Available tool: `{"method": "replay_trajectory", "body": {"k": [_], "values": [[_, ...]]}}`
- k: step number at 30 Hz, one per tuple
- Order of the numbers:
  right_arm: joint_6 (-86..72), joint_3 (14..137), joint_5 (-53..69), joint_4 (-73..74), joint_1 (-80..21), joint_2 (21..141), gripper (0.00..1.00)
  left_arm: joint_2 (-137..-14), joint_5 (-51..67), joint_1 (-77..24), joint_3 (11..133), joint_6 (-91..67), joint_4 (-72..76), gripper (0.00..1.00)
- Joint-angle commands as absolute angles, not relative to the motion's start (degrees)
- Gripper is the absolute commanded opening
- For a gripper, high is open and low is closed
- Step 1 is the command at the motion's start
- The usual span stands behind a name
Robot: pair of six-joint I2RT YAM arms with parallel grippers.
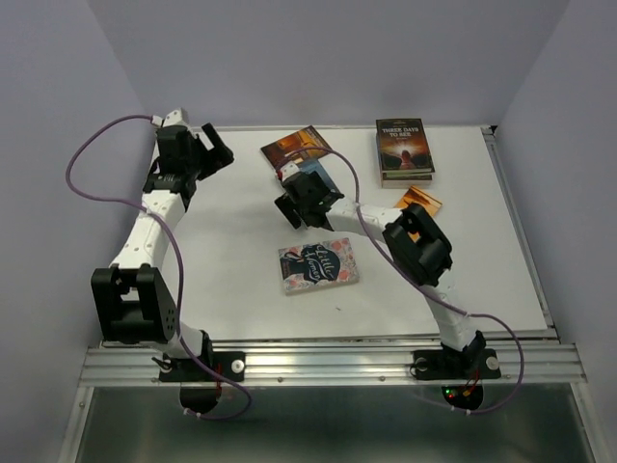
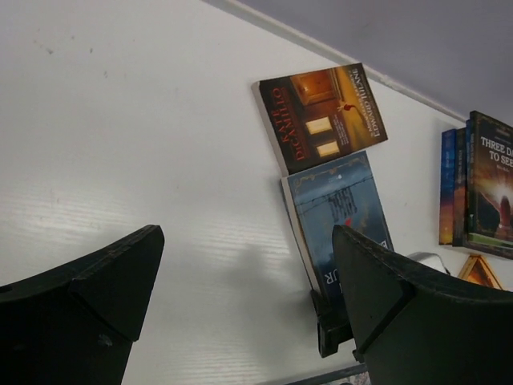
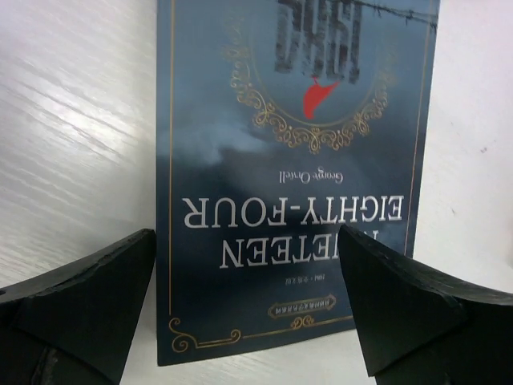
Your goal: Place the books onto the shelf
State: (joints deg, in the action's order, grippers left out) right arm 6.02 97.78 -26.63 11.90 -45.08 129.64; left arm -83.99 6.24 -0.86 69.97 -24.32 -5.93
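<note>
Looks down from high behind the near edge onto the whole white surface (image 1: 231, 222), well back from it. Rides high on the left wrist, facing rightward along the far edge, and takes in the dark blue book (image 2: 337, 200) and the brown book (image 2: 321, 112) beyond it (both seen from overhead too). Sits on the right wrist, very close over that same blue book, filling the frame with its cover.
</note>
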Motion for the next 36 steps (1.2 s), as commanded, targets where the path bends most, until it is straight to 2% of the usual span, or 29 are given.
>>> {"method": "replay_trajectory", "body": {"k": [1, 10, 15, 19, 25, 29, 36], "values": [[5.7, 91.3, -37.3, 12.9, -43.0, 126.8, 1.0, -87.2, 11.8, -1.4, 77.2, -19.2, -3.3, 0.99], [-1.5, 80.4, -39.8, 11.8, -37.6, 118.7, 1.0, -101.0, 18.5, -10.4, 92.8, -7.7, -4.6, 0.99], [-7.5, 75.3, -32.3, 11.8, -34.2, 112.4, 1.0, -112.0, 25.5, -15.4, 106.9, -2.6, -7.7, 0.99], [-9.5, 73.6, -21.7, 11.3, -34.2, 109.5, 1.0, -123.7, 26.9, -18.8, 118.5, 1.8, -11.7, 0.99], [-17.7, 71.2, -15.5, 10.7, -31.8, 107.1, 1.0, -138.4, 30.4, -20.6, 134.9, 0.4, -10.1, 0.99], [-23.2, 70.2, -9.2, 9.0, -28.9, 105.9, 1.0, -143.5, 29.3, -20.8, 137.8, -4.4, -5.8, 0.99], [-23.5, 69.3, -3.5, 7.7, -27.9, 102.8, 1.0, -150.0, 25.7, -21.2, 140.7, -8.4, -2.5, 0.99]]}}
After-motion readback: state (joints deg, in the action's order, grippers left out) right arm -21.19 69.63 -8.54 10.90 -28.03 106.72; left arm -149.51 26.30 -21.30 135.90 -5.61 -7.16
